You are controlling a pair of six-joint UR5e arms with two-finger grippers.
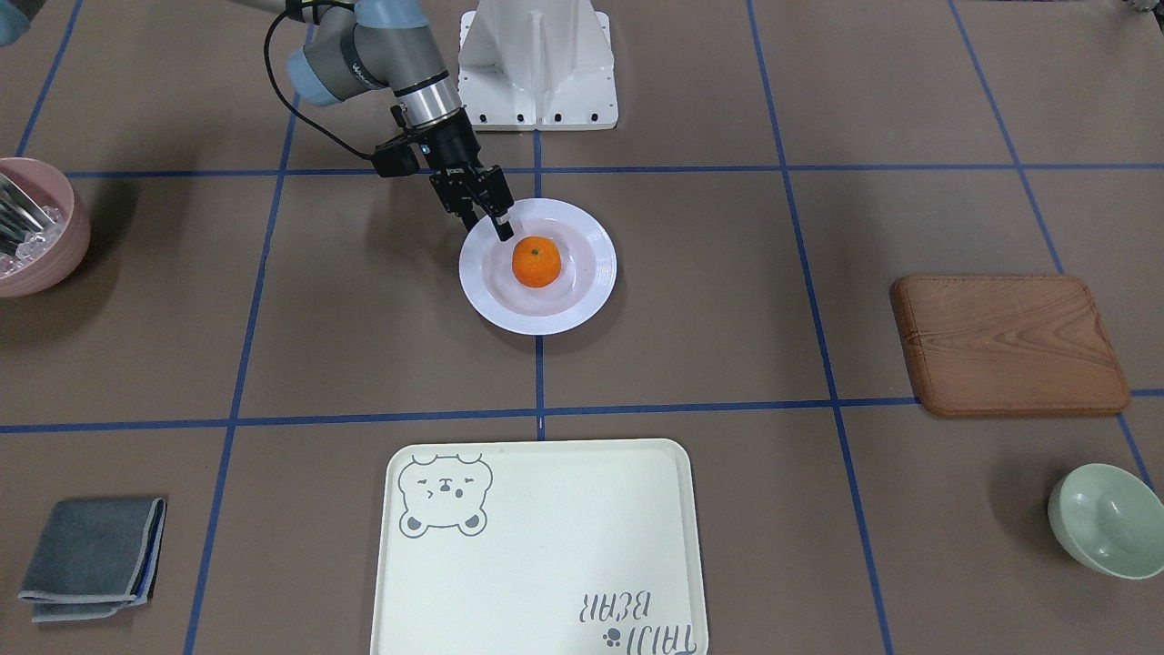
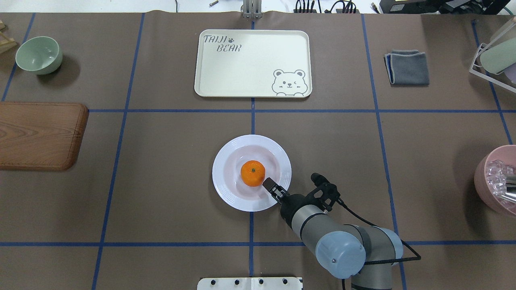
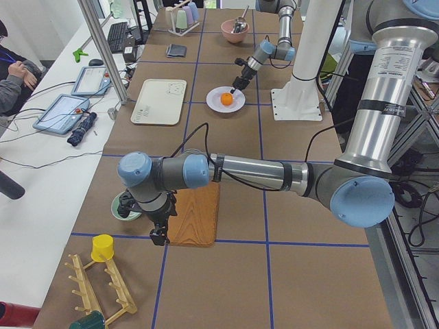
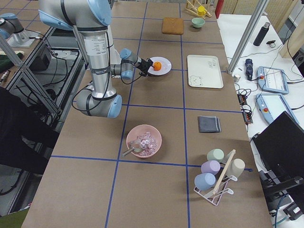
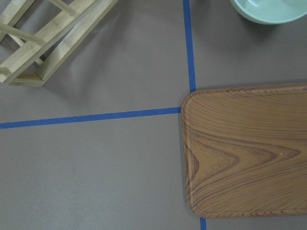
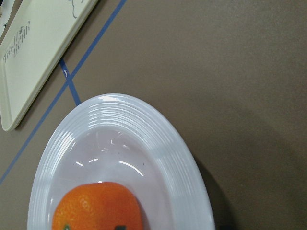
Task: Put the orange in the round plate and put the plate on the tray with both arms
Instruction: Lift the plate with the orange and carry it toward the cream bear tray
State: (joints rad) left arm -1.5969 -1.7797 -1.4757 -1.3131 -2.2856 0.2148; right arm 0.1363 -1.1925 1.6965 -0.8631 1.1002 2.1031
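Note:
The orange (image 1: 536, 262) (image 2: 252, 173) rests in the well of the round white plate (image 1: 596, 291) (image 2: 225, 189) at the table's middle. My right gripper (image 1: 486, 227) (image 2: 269, 184) hovers over the plate's rim on the robot's side, right beside the orange, open and holding nothing. The right wrist view looks down on the orange (image 6: 96, 208), the plate (image 6: 158, 143) and a corner of the tray (image 6: 29, 62). The cream bear tray (image 1: 546, 546) (image 2: 250, 64) lies bare beyond the plate. My left gripper (image 3: 158, 238) hangs by the wooden board; it is empty, but I cannot tell whether it is open or closed.
A wooden board (image 2: 38, 135) (image 5: 249, 153) and a pale green bowl (image 2: 39, 54) sit on the robot's left. A pink bowl of ice (image 2: 496, 179) and a folded grey cloth (image 2: 407, 67) sit on its right. The white base stand (image 1: 536, 64) is behind the plate.

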